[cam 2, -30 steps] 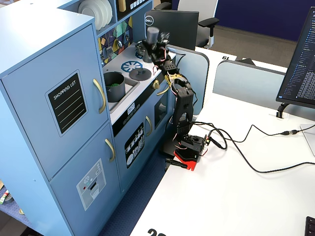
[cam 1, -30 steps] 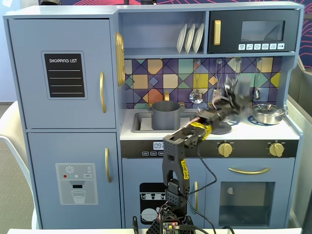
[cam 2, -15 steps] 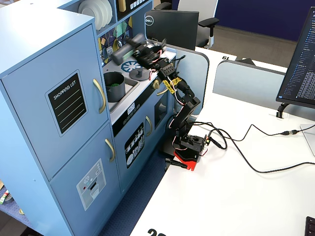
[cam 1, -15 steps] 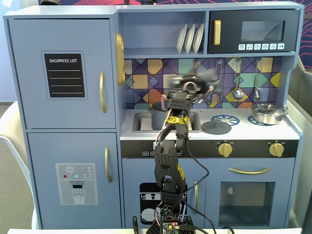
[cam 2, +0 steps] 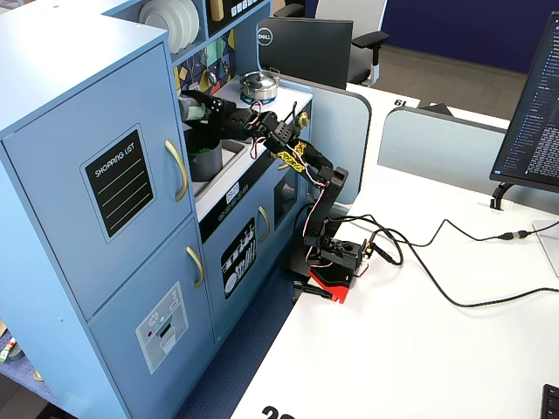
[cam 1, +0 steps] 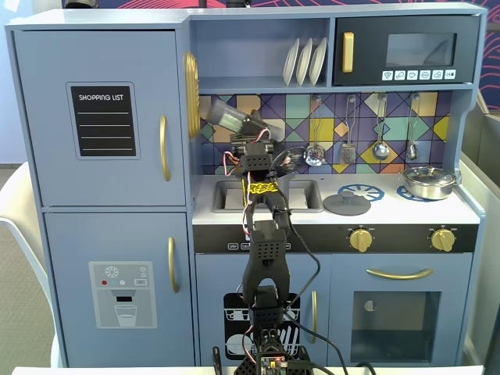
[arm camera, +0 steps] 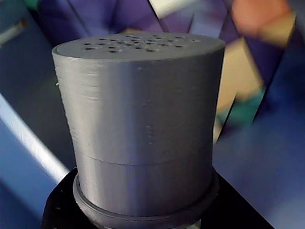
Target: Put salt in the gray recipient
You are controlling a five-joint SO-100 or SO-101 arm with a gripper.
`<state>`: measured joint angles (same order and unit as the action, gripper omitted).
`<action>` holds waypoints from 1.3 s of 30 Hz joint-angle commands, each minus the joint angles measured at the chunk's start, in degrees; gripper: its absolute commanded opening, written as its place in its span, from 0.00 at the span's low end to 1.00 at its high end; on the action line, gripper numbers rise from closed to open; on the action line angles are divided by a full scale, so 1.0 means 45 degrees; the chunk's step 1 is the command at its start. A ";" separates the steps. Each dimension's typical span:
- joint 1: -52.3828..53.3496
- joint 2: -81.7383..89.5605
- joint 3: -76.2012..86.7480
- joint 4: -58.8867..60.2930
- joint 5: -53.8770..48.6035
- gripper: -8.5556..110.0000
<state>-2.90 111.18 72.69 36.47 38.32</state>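
My gripper (cam 1: 244, 125) is shut on a grey salt shaker (cam 1: 225, 115) and holds it tilted, high above the toy kitchen's sink (cam 1: 228, 195). In the wrist view the shaker (arm camera: 143, 119) fills the frame, its holed top facing away, with the black jaws at its base around my gripper (arm camera: 147, 217). In the side fixed view the shaker (cam 2: 190, 107) hangs just above a dark grey recipient (cam 2: 206, 161) with green inside, which stands in the sink. My arm hides that recipient in the front fixed view.
A shiny steel pot (cam 1: 428, 181) sits on the right burner, and a separate grey lid (cam 1: 346, 204) lies at the front edge of the left burner. Utensils (cam 1: 380, 148) hang on the tiled back wall. A shelf (cam 1: 258, 84) with white plates (cam 1: 305, 61) is close above the shaker.
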 commanded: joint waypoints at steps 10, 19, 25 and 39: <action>-0.0332 -0.1152 -0.2441 0.4297 0.1992 0.07; -0.0547 -0.0840 -0.2285 0.0996 0.1270 0.07; 0.0469 -0.1289 -0.2734 0.5566 0.2539 0.07; -0.0156 -0.1211 -0.2520 0.2441 0.1582 0.07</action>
<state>-5.19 105.12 65.48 42.54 44.47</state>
